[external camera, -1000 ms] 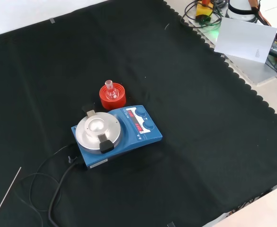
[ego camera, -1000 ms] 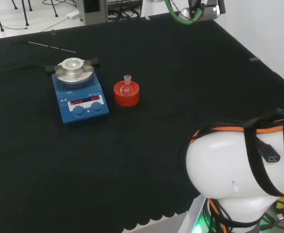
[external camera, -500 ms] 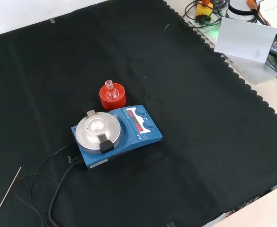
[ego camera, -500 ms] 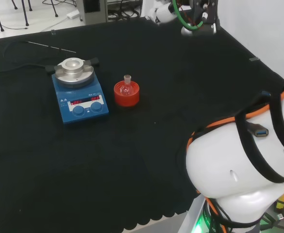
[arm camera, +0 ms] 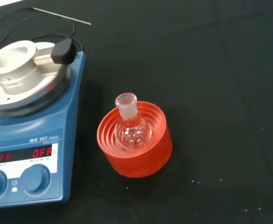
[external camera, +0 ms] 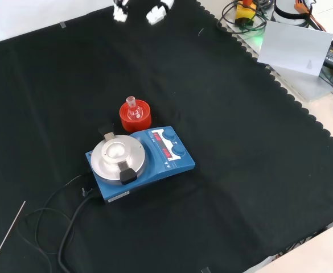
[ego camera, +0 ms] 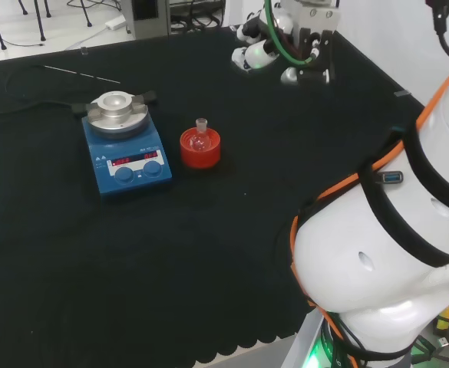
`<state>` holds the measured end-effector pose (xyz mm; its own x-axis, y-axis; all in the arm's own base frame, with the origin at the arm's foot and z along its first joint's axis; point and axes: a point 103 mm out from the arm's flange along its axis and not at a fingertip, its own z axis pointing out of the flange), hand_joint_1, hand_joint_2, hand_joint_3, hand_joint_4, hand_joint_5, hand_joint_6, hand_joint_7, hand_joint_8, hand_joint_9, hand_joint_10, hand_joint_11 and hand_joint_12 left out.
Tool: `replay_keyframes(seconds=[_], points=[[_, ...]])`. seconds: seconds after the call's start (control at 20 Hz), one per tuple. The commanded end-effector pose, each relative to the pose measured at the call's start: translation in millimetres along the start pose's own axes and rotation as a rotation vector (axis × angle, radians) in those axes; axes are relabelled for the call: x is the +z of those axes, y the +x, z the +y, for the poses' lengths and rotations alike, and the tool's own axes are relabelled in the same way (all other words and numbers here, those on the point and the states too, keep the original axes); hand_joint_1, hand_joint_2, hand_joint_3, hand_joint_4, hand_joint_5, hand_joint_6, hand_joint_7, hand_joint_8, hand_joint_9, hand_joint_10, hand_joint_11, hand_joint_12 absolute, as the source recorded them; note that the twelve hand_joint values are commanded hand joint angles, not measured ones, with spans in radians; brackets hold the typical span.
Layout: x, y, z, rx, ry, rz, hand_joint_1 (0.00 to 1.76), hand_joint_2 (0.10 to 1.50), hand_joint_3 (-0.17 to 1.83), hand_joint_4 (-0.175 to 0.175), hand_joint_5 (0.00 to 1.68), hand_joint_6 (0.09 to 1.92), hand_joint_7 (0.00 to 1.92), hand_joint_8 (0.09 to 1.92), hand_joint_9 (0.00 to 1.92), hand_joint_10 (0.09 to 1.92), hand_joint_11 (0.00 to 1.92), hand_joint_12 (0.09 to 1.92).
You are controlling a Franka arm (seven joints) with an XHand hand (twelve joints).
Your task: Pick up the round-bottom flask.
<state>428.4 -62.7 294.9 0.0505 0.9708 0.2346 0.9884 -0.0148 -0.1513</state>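
Note:
A small clear round-bottom flask sits upright on a red ribbed ring stand near the middle of the cloth. The black and white hand hangs high over the far right part of the cloth in the head view, well apart from the flask. In the front view its fingers come in at the top edge, hanging relaxed and spread with nothing in them.
A blue hotplate stirrer with a silver top stands right beside the stand, its cable trailing across the cloth. A thin rod lies beyond it. The arm's white links rise at the head view's right.
The hand has come down and leftward in the head view, toward the flask, and has come into the front view at its top edge. The flask and stirrer have not moved.

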Motion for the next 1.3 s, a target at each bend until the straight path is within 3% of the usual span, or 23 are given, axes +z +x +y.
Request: replay_keyframes(seconds=[0.05,0.5,0.65,0.85,1.3], points=[[26,5,28,-0.02,-0.012,0.056,0.71,0.89,0.54,-0.007,0.52,0.09,0.33,0.6,0.43,0.6,0.0,1.33],[54,10,50,-0.029,0.018,0.127,0.74,0.86,0.58,-0.007,0.55,0.09,0.34,0.6,0.44,0.6,0.0,1.34],[64,8,54,-0.025,0.014,0.21,0.74,0.85,0.58,-0.007,0.55,0.09,0.35,0.6,0.44,0.6,0.0,1.34],[75,7,60,-0.033,0.017,0.257,0.77,0.83,0.59,-0.007,0.55,0.09,0.35,0.6,0.44,0.6,0.0,1.34],[101,8,75,-0.056,0.049,0.266,0.84,0.76,0.66,-0.005,0.57,0.09,0.35,0.58,0.45,0.59,0.0,1.34]])
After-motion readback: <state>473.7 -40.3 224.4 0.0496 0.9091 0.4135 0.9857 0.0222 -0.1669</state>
